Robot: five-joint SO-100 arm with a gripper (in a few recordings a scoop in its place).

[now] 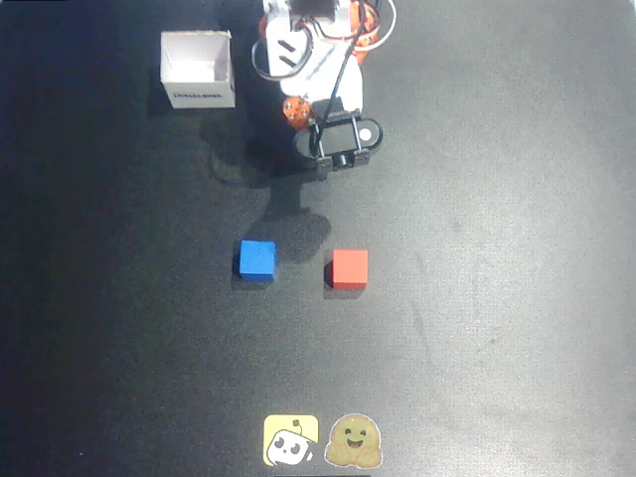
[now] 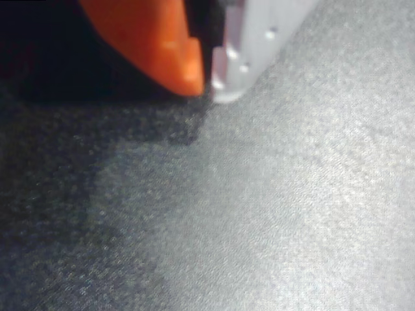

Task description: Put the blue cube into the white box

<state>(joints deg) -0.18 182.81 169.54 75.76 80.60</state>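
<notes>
So the whole setup sits on a dark, almost black table (image 1: pixel 517 298) with a slightly grainy, matte finish. There's a pale glare patch on the right side in the overhead view, and up close in the wrist view it looks like fine speckled grey with a soft shadow spreading across the left. Nothing of the room itself is visible, just tabletop.

The blue cube (image 1: pixel 257 259) is a small, bright, plain-faced block sitting flat near the middle of the table, well apart from everything. Just to its right in the overhead view is a red cube (image 1: pixel 350 268), same size, with a clear gap between them. The white box (image 1: pixel 198 69) is up in the top left, open on top, thin walls, dark print on the side facing down the picture.

The arm is parked at the top centre, folded. In the wrist view the claw (image 2: pixel 209 79) has its orange finger and white finger tips pressed together, gripping nothing, low over bare table.

Two cartoon stickers (image 1: pixel 321 441) sit at the bottom edge.
</notes>
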